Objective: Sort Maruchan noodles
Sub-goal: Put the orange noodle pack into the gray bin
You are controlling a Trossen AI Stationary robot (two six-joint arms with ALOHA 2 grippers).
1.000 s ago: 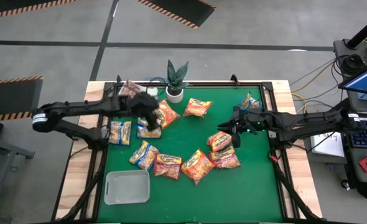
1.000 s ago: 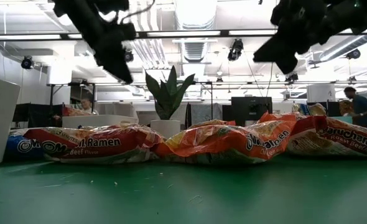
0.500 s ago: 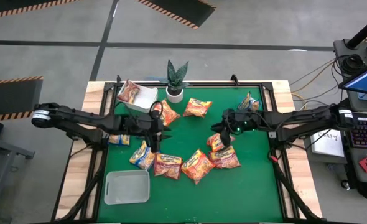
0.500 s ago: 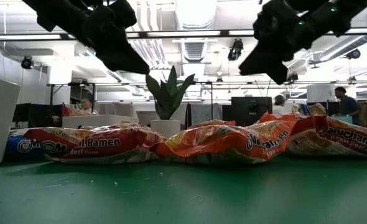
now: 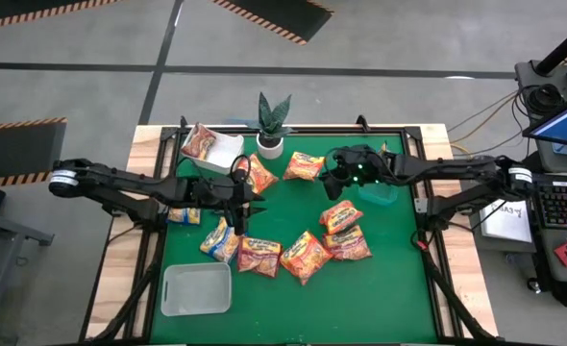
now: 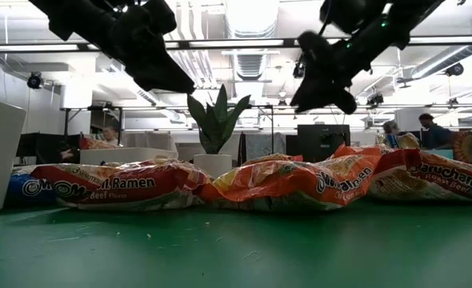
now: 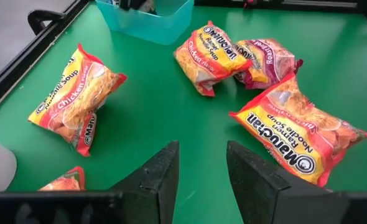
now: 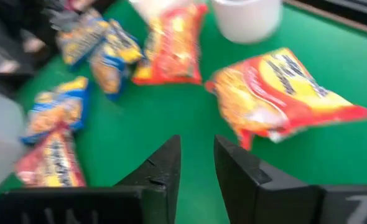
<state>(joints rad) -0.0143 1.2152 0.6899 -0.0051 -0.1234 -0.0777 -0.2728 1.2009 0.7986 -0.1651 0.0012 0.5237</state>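
A: What has moved?
B: Your right gripper [image 5: 333, 179] has swung toward the plant [image 5: 271, 122], fingers slightly apart, empty, above an orange packet [image 5: 305, 166].
A: And left?
B: The left gripper [image 5: 239, 207], parted and empty, hovers just beside the blue-and-yellow packet [image 5: 222, 238] on the worktop [image 5: 399, 279].

noodle packets [image 5: 306, 255] scattered mid-table, plant [image 5: 271, 123] at the far edge; tray [image 5: 197, 289] near-left, bin [image 5: 376, 191] right
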